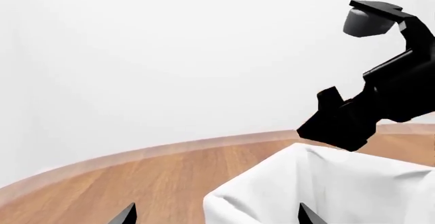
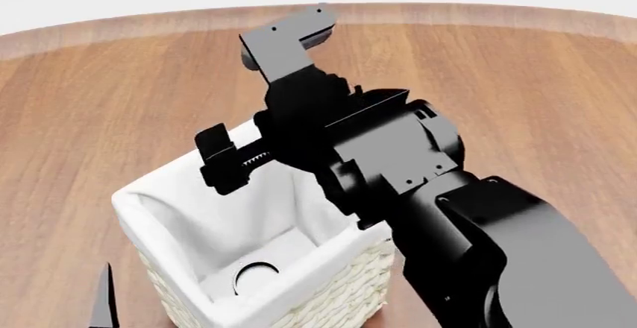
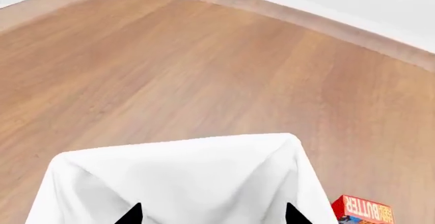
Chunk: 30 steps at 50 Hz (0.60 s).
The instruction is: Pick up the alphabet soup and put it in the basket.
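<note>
the right gripper [image 2: 227, 165] hangs over the basket [image 2: 174, 194] with its fingers spread wide and empty, evidently after a drop: one alphabet soup [image 2: 255, 276] can sits inside on the cloth lining. one basket, one can, one butter box [image 3: 362, 210] beside; left gripper [image 1: 216, 218] also spread.

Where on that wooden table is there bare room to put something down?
Bare wood stretches from the basket to the table's far curved edge, on both sides. It is crowded over the basket, where the right arm's tool hangs, and beside it, where a red box lies.
</note>
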Available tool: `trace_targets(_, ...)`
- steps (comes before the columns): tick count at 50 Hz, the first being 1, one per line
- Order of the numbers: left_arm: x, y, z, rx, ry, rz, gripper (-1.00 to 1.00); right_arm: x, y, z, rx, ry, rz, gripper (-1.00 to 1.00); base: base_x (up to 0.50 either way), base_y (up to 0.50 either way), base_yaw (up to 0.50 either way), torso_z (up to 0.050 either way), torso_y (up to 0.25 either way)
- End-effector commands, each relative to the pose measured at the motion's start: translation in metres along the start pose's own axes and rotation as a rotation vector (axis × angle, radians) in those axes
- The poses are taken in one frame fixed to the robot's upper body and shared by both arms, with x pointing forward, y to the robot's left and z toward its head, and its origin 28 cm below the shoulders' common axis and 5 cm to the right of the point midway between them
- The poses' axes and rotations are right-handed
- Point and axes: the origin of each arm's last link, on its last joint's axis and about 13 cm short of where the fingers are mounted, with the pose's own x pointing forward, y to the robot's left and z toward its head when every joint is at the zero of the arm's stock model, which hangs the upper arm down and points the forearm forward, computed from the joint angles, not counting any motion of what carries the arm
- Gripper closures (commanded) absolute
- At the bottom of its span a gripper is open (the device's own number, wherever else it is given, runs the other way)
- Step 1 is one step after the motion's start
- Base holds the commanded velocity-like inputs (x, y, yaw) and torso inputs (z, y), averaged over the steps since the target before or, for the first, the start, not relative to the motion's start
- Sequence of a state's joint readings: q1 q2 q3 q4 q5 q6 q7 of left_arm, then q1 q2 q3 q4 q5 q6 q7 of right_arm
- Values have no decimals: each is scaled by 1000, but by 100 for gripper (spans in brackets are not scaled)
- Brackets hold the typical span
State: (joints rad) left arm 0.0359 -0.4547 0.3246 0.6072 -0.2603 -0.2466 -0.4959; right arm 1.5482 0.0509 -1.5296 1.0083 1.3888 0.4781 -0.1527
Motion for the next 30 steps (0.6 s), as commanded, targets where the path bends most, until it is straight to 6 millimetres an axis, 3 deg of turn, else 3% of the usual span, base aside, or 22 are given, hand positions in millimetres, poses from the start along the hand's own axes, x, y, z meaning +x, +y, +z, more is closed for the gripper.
trace_targets(1,2,0,5,-16,-27,7,-100,-9,-4,-11,135,-188,-93,-100,0,0,0,0,0)
trace_targets(11,2,0,7,-12,-28,6,-100,-31,-9,-64,71,-409,-318,-100,0,0,0,0,0)
trace_targets(22,1,-1,8,-9,-32,3,-100,-72,8,-110,-43,-636,-552,-100,0,0,0,0,0)
trace_targets(30,0,-1,10,-5,-40,3,-100,-89,24,-138,-62,-712,-625,-100,0,0,0,0,0)
